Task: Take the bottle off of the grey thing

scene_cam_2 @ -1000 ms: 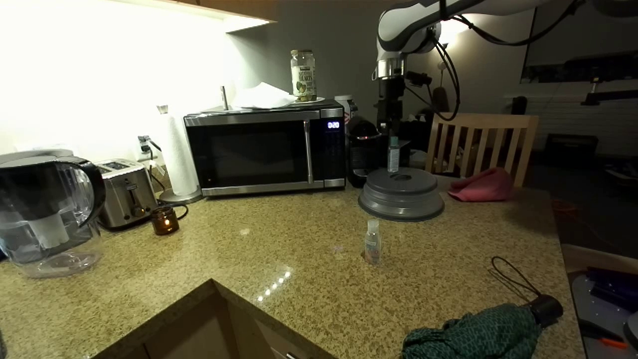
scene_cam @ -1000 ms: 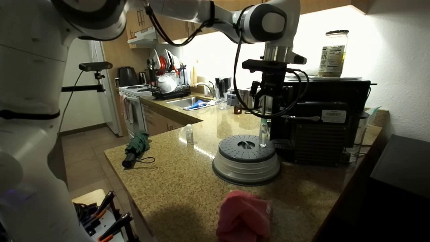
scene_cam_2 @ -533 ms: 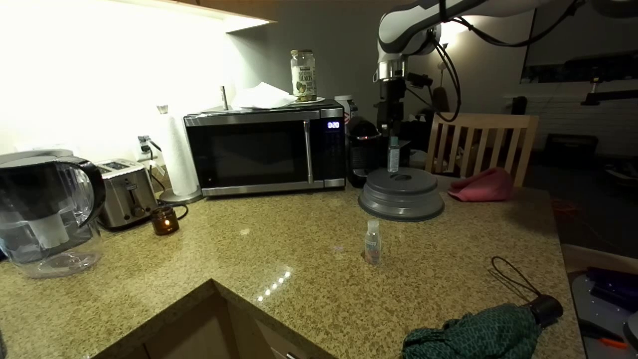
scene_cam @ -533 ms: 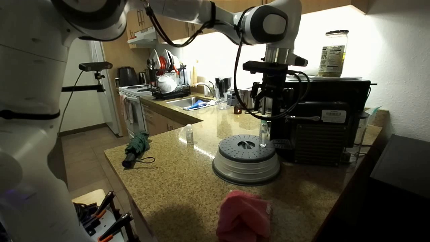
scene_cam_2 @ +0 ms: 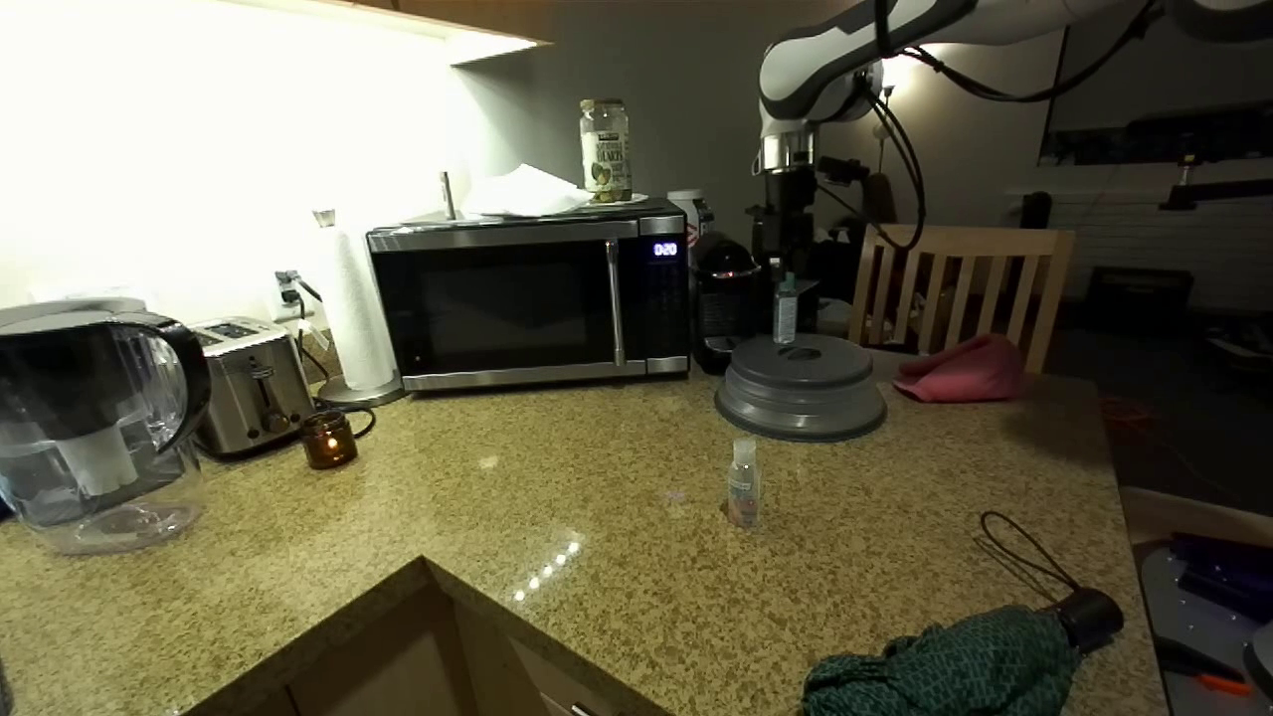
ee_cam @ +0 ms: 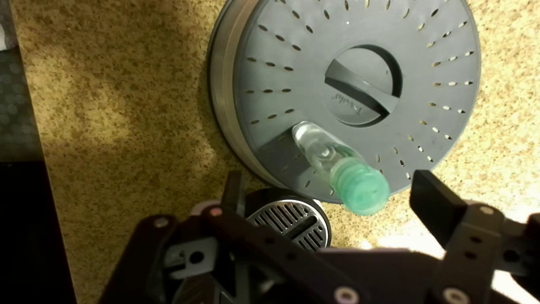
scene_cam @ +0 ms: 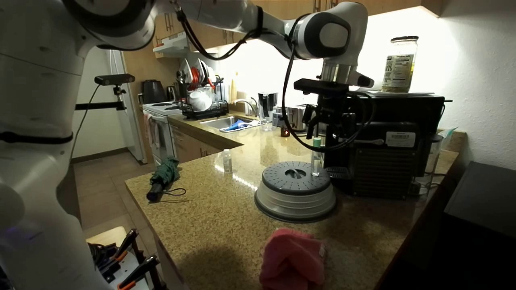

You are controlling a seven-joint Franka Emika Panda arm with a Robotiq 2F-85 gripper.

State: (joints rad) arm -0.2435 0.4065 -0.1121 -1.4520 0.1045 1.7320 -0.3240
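My gripper [ee_cam: 331, 183] hangs spread wide just above the teal-capped bottle [ee_cam: 332, 161]; in the wrist view I see its cap [ee_cam: 365, 190] between the fingers [ee_cam: 436, 207], apart from both. The bottle stands upright on the grey vented food cover [scene_cam: 294, 203], off-centre, near its recessed handle [ee_cam: 363, 87]. Near the cover, a pink cloth [scene_cam: 292, 257] lies on the table [scene_cam: 209, 225].

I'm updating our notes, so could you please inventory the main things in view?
Vented cover: 1, grey, on counter
Green-capped bottle: 1, clear, on vented cover
Pale-capped bottle: 1, clear, on counter
Umbrella: 1, green, on counter
Cloth: 1, pink, on counter
Microwave: 1, black, on counter
Coffee machine: 1, black, beside microwave
Glass jar: 1, clear, above microwave
Toaster: 1, silver, on counter
Filter pitcher: 1, clear, near toaster
Arm: 1, white, above counter
Gripper: 1, black, near vented cover
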